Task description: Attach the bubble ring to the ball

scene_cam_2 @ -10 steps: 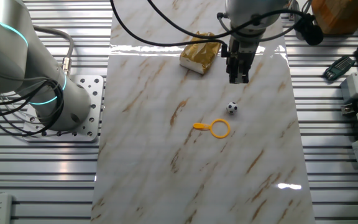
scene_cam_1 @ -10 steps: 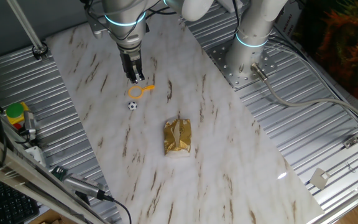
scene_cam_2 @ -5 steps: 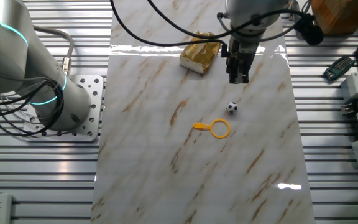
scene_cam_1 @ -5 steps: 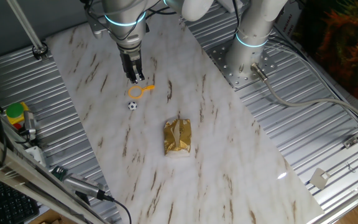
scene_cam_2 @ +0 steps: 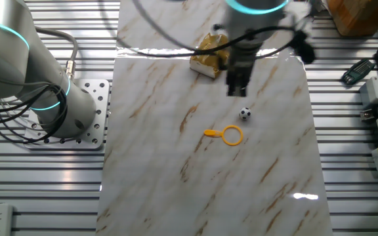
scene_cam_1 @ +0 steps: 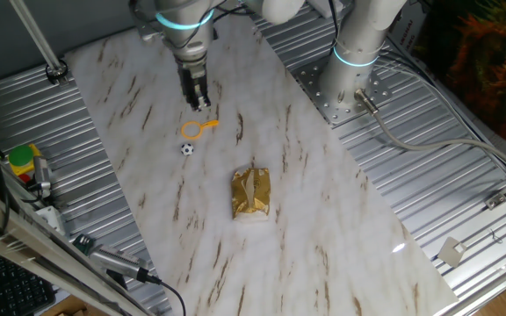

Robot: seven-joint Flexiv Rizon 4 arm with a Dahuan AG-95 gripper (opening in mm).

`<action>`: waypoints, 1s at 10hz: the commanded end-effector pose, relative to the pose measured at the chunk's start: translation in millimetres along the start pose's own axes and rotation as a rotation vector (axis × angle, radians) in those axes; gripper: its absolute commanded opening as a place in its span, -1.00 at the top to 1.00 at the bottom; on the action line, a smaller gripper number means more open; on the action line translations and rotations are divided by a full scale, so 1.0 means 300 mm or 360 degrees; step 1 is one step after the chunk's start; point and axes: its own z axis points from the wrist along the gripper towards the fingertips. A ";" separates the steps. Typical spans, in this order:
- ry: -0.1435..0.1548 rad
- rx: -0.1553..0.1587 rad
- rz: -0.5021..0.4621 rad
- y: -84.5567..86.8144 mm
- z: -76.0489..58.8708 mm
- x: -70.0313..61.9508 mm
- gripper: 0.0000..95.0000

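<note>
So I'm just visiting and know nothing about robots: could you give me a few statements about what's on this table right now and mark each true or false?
1. The bubble ring is already around the ball. False: they lie apart on the table.
2. The gripper holds nothing. True.
3. The gold packet lies between ring and ball. False: it lies off to one side.
4. The ring's handle lies flat on the table. True.
5. The gripper touches the ball. False: it hangs clear of it.
</note>
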 end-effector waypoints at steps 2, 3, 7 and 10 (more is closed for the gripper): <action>0.0028 -0.0005 0.0002 0.009 0.009 -0.021 1.00; 0.0027 -0.0006 0.0000 0.007 0.012 -0.022 1.00; 0.0024 -0.0002 -0.0010 -0.009 0.057 -0.036 1.00; 0.0020 -0.0004 -0.0014 -0.020 0.090 -0.044 1.00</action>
